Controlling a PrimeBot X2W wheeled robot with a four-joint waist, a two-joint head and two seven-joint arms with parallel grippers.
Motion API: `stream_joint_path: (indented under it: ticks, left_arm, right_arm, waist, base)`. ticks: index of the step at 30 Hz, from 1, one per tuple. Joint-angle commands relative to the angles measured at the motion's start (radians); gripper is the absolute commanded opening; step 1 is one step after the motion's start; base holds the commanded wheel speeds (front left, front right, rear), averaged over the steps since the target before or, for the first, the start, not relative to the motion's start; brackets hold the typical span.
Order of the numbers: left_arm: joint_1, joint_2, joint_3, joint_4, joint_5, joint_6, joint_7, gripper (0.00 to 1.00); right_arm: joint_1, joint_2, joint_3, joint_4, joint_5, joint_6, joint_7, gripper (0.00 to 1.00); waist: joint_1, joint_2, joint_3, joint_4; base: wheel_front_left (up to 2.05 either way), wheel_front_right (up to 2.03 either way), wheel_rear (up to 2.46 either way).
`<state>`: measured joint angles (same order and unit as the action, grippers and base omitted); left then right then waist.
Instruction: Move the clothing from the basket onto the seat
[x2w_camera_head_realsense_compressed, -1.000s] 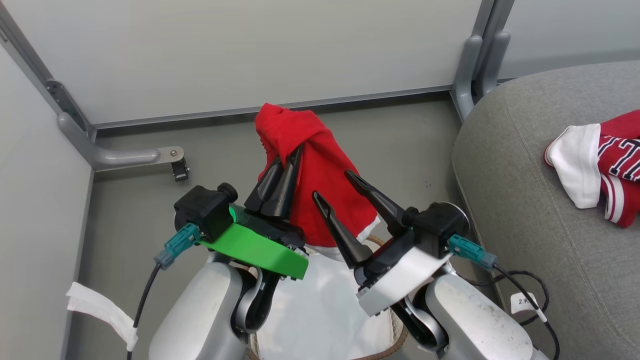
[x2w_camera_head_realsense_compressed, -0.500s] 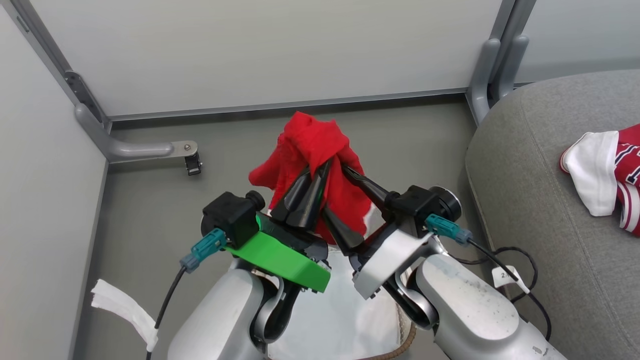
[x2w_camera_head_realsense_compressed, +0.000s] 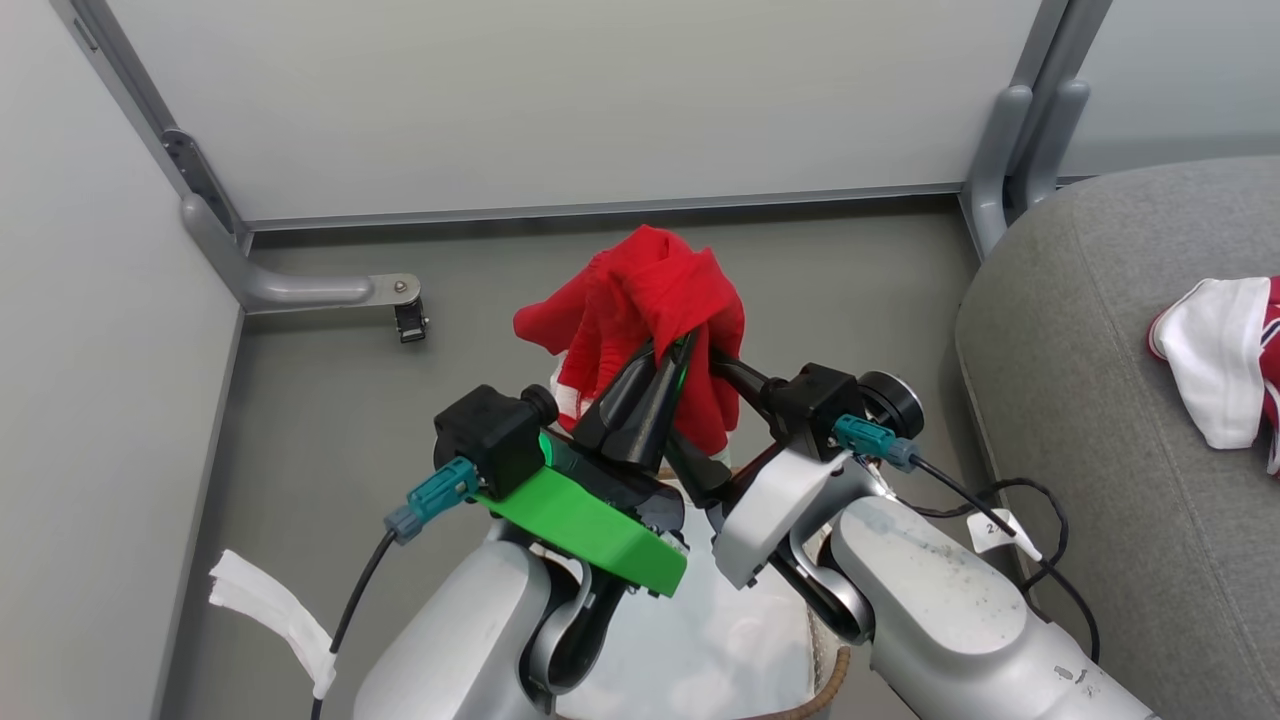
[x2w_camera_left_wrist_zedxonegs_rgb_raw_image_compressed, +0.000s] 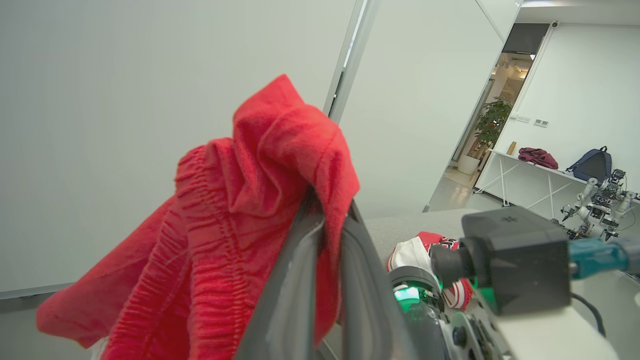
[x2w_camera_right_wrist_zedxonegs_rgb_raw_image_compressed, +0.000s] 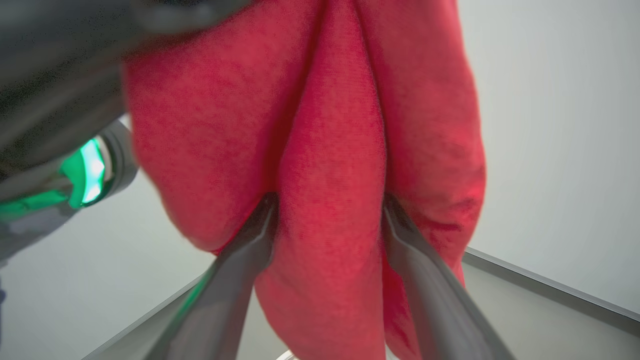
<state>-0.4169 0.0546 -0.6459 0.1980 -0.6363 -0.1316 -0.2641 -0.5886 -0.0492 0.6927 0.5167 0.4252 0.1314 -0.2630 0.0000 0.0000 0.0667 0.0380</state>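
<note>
Right gripper (x2w_camera_right_wrist_zedxonegs_rgb_raw_image_compressed: 327, 200) has closed in, wide around the red garment (x2w_camera_head_realsense_compressed: 640, 290) the left gripper (x2w_camera_head_realsense_compressed: 668, 352) pinches; next, probably, the seat (x2w_camera_head_realsense_compressed: 1100, 400).

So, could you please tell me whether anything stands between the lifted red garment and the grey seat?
Only the robot's own right tool, open astride a fold of the garment, sits on the seat side; otherwise nothing visible.

Red garment (x2w_camera_head_realsense_compressed: 640, 300) bunched, raised at frame centre; second red-white garment (x2w_camera_head_realsense_compressed: 1215, 360) on grey seat (x2w_camera_head_realsense_compressed: 1100, 420), right edge; basket (x2w_camera_head_realsense_compressed: 836, 676) bottom centre.
</note>
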Motion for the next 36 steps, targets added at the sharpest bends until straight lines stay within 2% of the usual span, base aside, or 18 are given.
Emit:
stream_joint_path:
  ticks: [1,3,4,6,15,16,17,18,19,27,31,36]
  left_arm:
    - [-0.014,-0.001,-0.002,-0.005,-0.011,0.002,0.0,0.0]
    - [-0.013,-0.002,-0.004,-0.002,-0.013,0.002,0.0,0.0]
    - [-0.011,-0.002,-0.004,0.0,-0.013,0.002,0.0,0.0]
    - [-0.008,-0.002,0.001,0.006,-0.009,0.002,0.0,0.0]
    - [0.016,-0.001,0.063,0.037,0.029,0.002,0.0,0.0]
    - [0.02,-0.001,0.067,0.041,0.035,0.002,0.0,0.17]
    - [0.023,-0.002,0.074,0.045,0.042,0.002,0.0,0.45]
    - [0.023,-0.002,0.078,0.049,0.048,0.002,0.0,0.84]
    - [0.024,-0.001,0.085,0.055,0.058,0.002,0.0,1.0]
    - [0.044,0.005,0.123,0.105,0.142,0.002,0.0,1.0]
    - [0.052,0.018,0.138,0.107,0.177,0.002,0.0,1.0]
    - [0.077,0.035,0.153,0.101,0.201,0.002,0.0,1.0]
  right_arm:
    - [-0.016,-0.004,0.0,0.009,0.006,-0.001,-0.002,1.0]
    - [-0.016,-0.004,-0.003,0.017,0.008,-0.001,-0.002,1.0]
    - [-0.017,-0.004,-0.004,0.018,0.007,-0.001,-0.002,0.73]
    - [-0.015,-0.004,-0.002,0.014,0.009,-0.001,-0.002,0.0]
    - [0.025,-0.004,-0.016,-0.015,0.007,-0.001,-0.002,0.0]
    - [0.029,-0.004,-0.016,-0.014,0.006,-0.001,-0.002,0.0]
    - [0.03,-0.004,-0.019,-0.015,0.007,-0.001,-0.002,0.0]
    - [0.03,-0.004,-0.021,-0.017,0.008,-0.001,-0.002,0.0]
    - [0.032,-0.004,-0.025,-0.018,0.009,-0.001,-0.002,0.0]
    - [0.068,-0.005,-0.063,-0.029,0.009,-0.001,-0.002,0.0]
    - [0.089,-0.004,-0.101,-0.038,-0.002,-0.001,-0.002,0.0]
    - [0.115,-0.003,-0.147,-0.052,-0.025,-0.001,-0.002,0.0]
  waist:
    - [0.0,0.0,-0.001,0.007]
    - [0.0,0.0,-0.004,0.013]
    - [0.0,0.0,-0.004,0.015]
    - [0.0,0.0,-0.005,0.016]
    - [0.0,0.0,-0.008,-0.016]
    - [0.0,0.0,-0.008,-0.02]
    - [0.0,0.0,-0.008,-0.025]
    - [0.0,0.0,-0.008,-0.029]
    - [0.0,0.0,-0.008,-0.035]
    - [0.0,0.0,0.013,-0.092]
    - [0.0,0.0,0.029,-0.154]
    - [0.0,0.0,0.038,-0.265]
  base:
    - [0.0,0.0,0.0]
    - [0.0,0.0,0.0]
    - [0.0,0.0,0.0]
    - [0.0,0.0,0.0]
    - [0.0,0.0,0.0]
    - [0.0,0.0,0.0]
    - [0.0,0.0,0.0]
    - [0.0,0.0,0.0]
    - [0.0,0.0,0.0]
    - [0.0,0.0,0.0]
    - [0.0,0.0,0.0]
    - [0.0,0.0,0.0]
